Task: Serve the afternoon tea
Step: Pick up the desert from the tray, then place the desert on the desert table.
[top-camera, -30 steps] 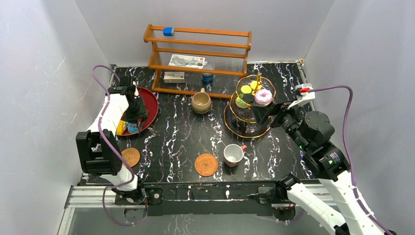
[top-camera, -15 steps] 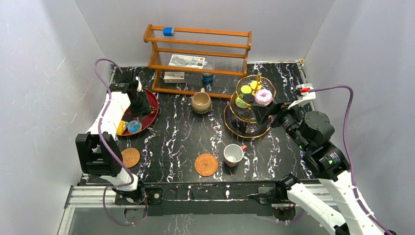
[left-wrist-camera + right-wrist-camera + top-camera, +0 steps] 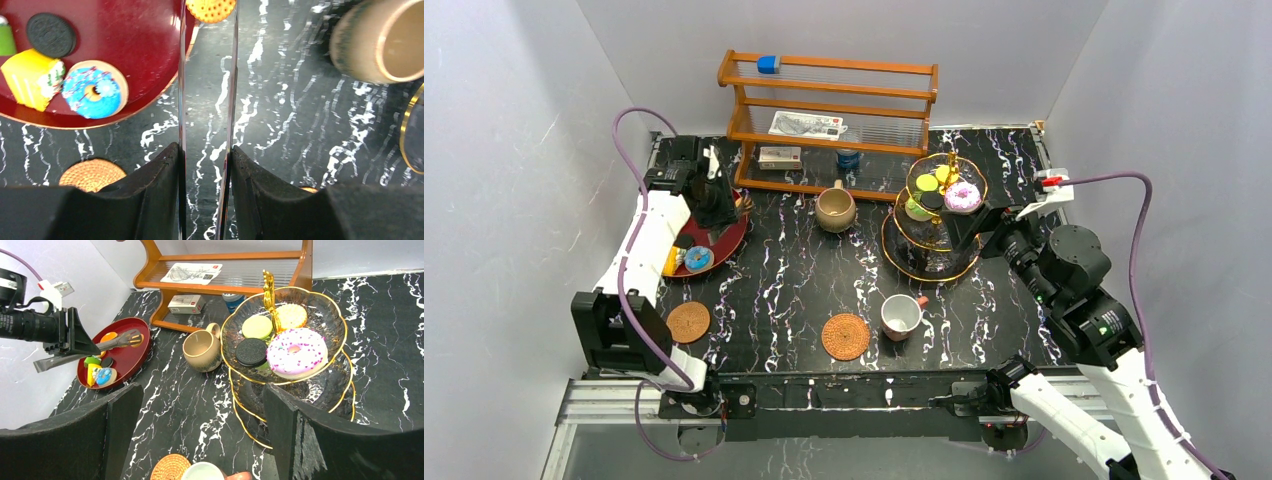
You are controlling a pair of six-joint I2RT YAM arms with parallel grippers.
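Observation:
My left gripper [image 3: 714, 203] [image 3: 205, 150] is shut on metal tongs [image 3: 181, 100] that pinch an orange biscuit [image 3: 210, 7], held above the right rim of the red tray [image 3: 727, 238]. The tray holds a blue doughnut [image 3: 94, 90], a yellow cake [image 3: 30, 77] and a dark cookie [image 3: 50, 34]. The gold-rimmed glass stand [image 3: 904, 262] carries a pink doughnut [image 3: 296, 352] and several pastries. My right gripper [image 3: 972, 228] [image 3: 200, 405] is open and empty beside the stand. The tan mug [image 3: 835, 210] stands mid-table. The white red-handled cup [image 3: 902, 316] sits beside one coaster [image 3: 845, 336]; another coaster [image 3: 690, 322] lies at the left.
The wooden rack [image 3: 829, 120] with boxes and a can stands at the back, close behind the mug and the tray. The table's walls are near on the left and right.
My left gripper has risen from the red tray and moved back and to the right, carrying the tongs with the orange biscuit. The right arm has hardly moved.

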